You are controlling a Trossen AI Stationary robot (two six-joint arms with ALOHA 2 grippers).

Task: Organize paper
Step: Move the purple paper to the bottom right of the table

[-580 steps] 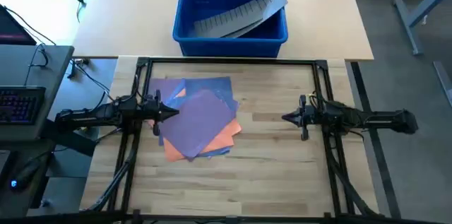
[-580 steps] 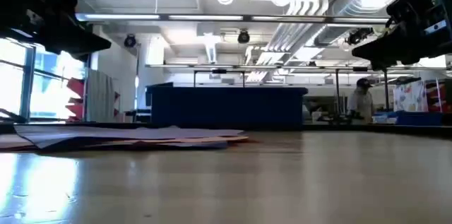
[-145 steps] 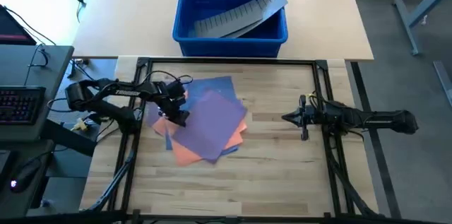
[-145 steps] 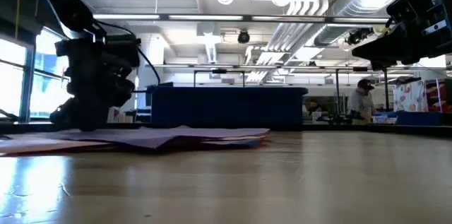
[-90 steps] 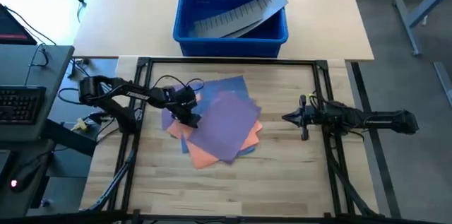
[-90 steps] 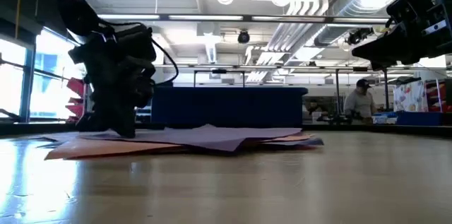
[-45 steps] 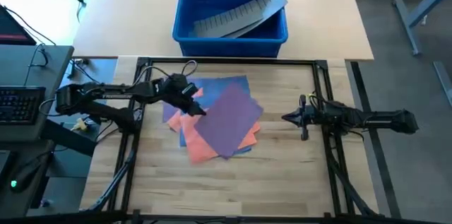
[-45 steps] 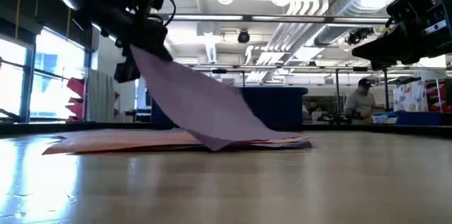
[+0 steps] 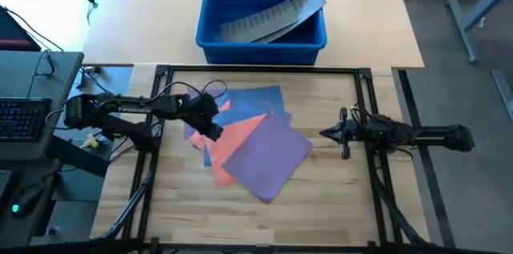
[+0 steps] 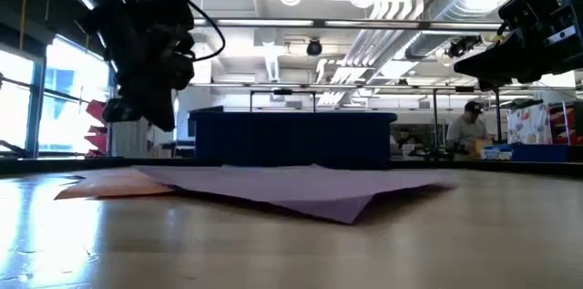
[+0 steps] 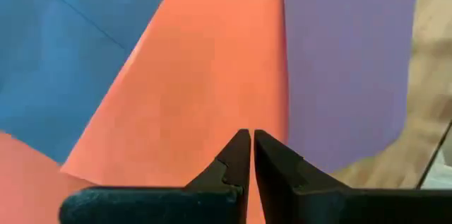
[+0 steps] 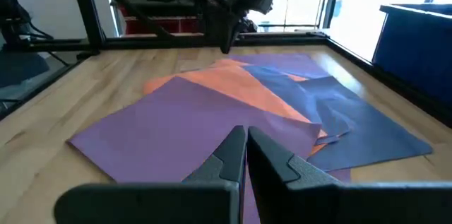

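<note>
- Half a second ago the top purple sheet (image 9: 268, 158) hung lifted from the left gripper (image 9: 215, 131); now it lies flat on the wooden table (image 9: 337, 198), slid off toward the table's middle and front, with its corner jutting past the rest of the pile.
- Left gripper hovers above the pile's left part, over the orange sheet (image 9: 240, 132), its fingers pressed together and holding nothing; in the left wrist view the closed tips (image 11: 248, 155) sit over orange paper, with purple beside it and blue sheets (image 11: 63, 54) on the other side.
- Paper remains in one overlapping pile on the left-centre of the table: blue sheets (image 9: 256, 100) at the back, orange showing in the middle, purple sheet in front and on top.
- Right gripper (image 9: 326, 133) waits above the table's right side, close to the paper, fingers pressed together and empty.
- Blue bin (image 9: 264, 42) with a grey ridged strip (image 9: 268, 18) stands on the far table.
</note>
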